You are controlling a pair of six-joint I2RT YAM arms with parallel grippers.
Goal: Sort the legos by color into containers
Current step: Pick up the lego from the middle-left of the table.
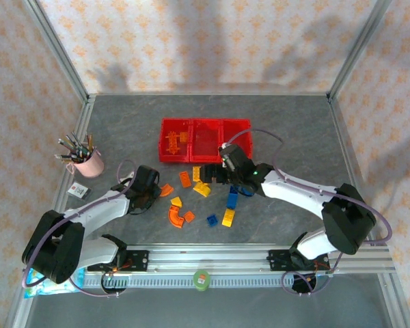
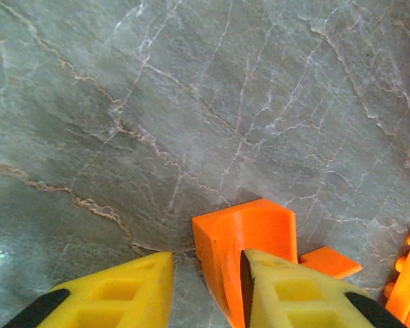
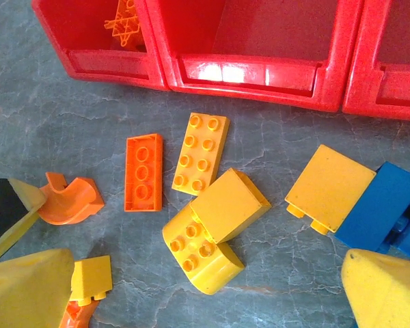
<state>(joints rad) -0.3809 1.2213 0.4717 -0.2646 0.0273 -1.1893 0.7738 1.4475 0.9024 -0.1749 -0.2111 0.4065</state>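
The grey table (image 1: 123, 116) is taken up in the middle by a row of three red bins (image 1: 206, 160). Orange pieces (image 1: 172, 141) are seen in the leftmost bin, so that one is judged to be meant for orange. The loose bricks (image 1: 201, 186) are scattered just in front of the bins.

The right gripper (image 3: 205, 260) is held above this scatter with its jaws spread wide and nothing in them, probably so that a yellow brick (image 3: 229, 205) can be reached.

The left gripper (image 2: 208, 263) is set low at the table, partly narrowed. One wall of a curved orange brick (image 2: 242, 229) is straddled, with a gap visible at the outer finger, so no firm hold is shown.

Whether the inner finger touches the wall cannot be told. The blue bricks (image 3: 383, 205) are cut off at the frame edge, and the bins' far walls are cropped.
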